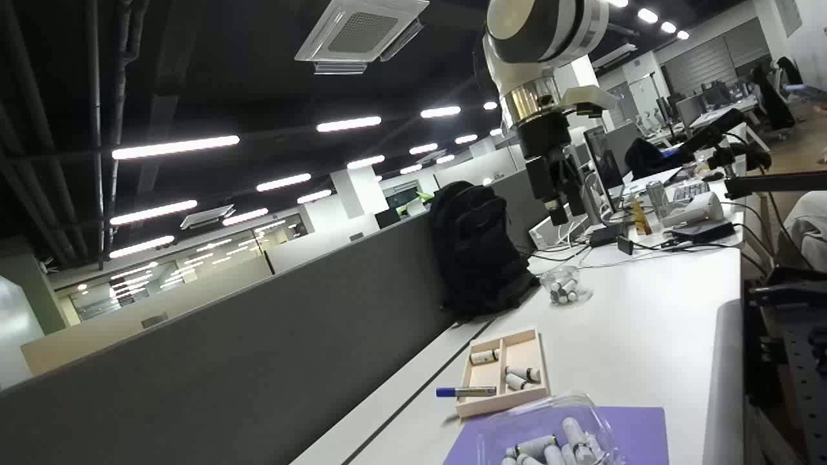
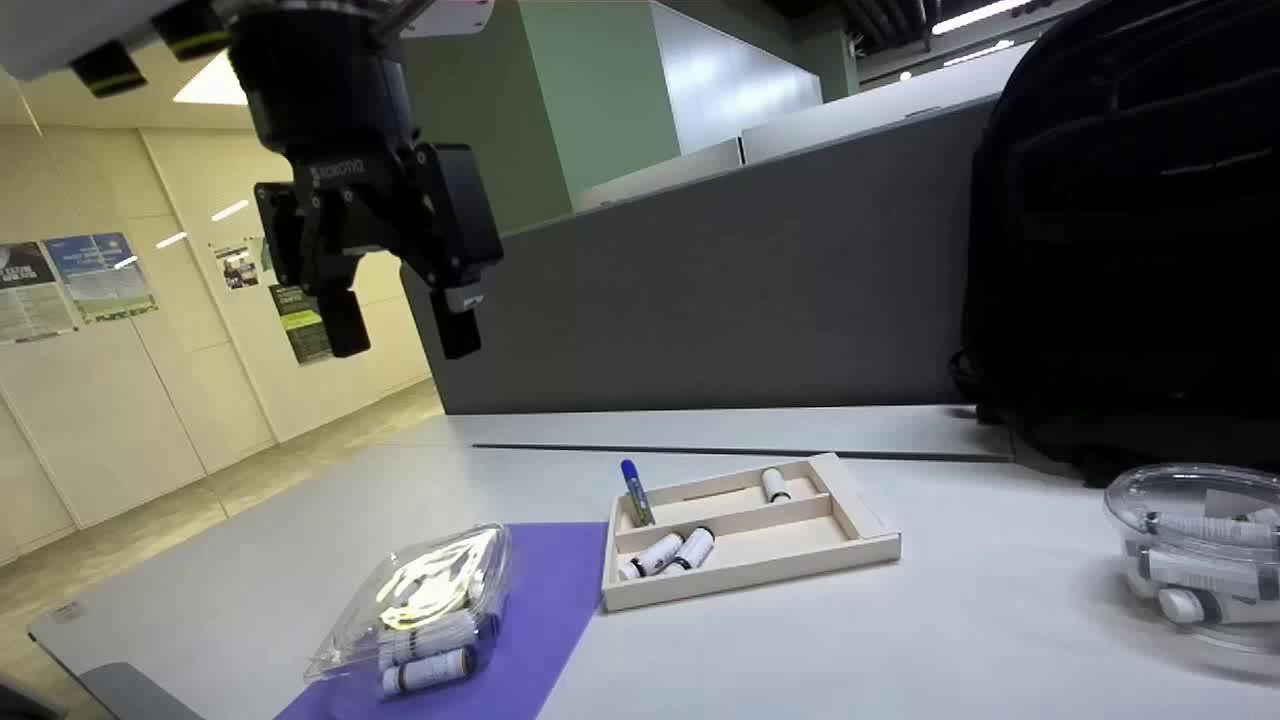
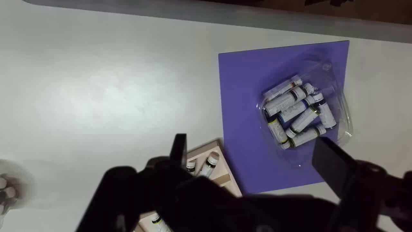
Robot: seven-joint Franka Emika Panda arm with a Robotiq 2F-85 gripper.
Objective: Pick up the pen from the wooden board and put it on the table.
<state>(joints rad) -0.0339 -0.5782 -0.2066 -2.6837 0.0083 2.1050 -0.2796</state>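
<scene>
Fingers (image 2: 458,332) spread and released hang well apart from the pen (image 2: 637,494), which in an exterior view leans at the left end of the far compartment of the wooden board (image 2: 780,572), blue end raised. White vials (image 2: 692,549) share the board; a purple mat (image 2: 555,565) lies to its left, a clear tub (image 2: 1126,525) well to its right, all on the table (image 2: 960,620).

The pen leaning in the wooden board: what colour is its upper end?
The pen has a blue upper end, clearest in an exterior view.
</scene>
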